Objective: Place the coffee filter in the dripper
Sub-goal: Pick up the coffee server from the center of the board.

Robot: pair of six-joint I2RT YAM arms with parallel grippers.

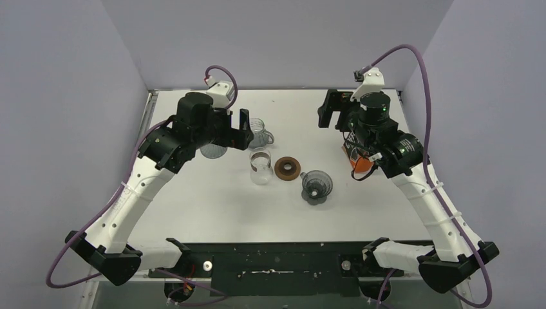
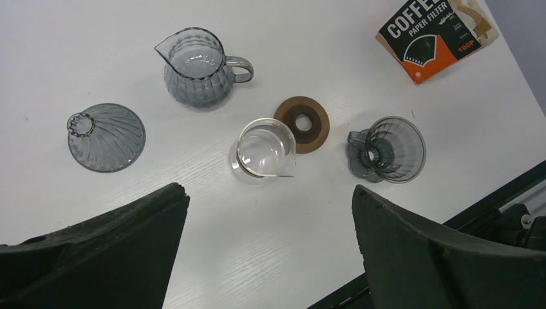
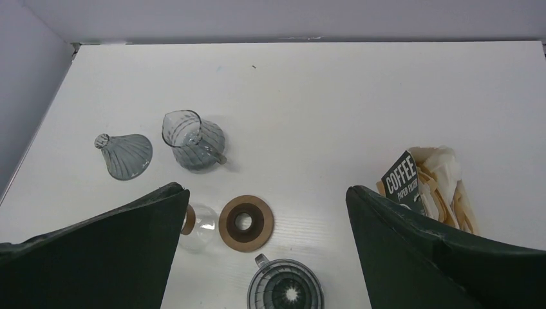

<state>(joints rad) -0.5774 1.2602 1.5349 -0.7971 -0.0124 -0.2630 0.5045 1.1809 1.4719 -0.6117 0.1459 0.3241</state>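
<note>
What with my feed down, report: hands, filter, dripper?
Left hand and right hand open, empty. Filter in its pack, dripper upright, empty. Brown ring beside dripper, not blocking.

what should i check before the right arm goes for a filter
1. Upright and empty, the smoky grey see-through cone dripper: ok.
2. Open with nothing held, the left claw: ok.
3. Open with nothing held, the right claw: ok.
4. Out of the black-and-orange filter pack, the white paper coffee filter: not ok, it sits tucked in the pack's open end.
5. One sheet separable from the tan ones beside it: cannot tell.
6. Off the dripper, the flat brown ring collar: ok, it lies on the table just beyond the dripper.
</note>
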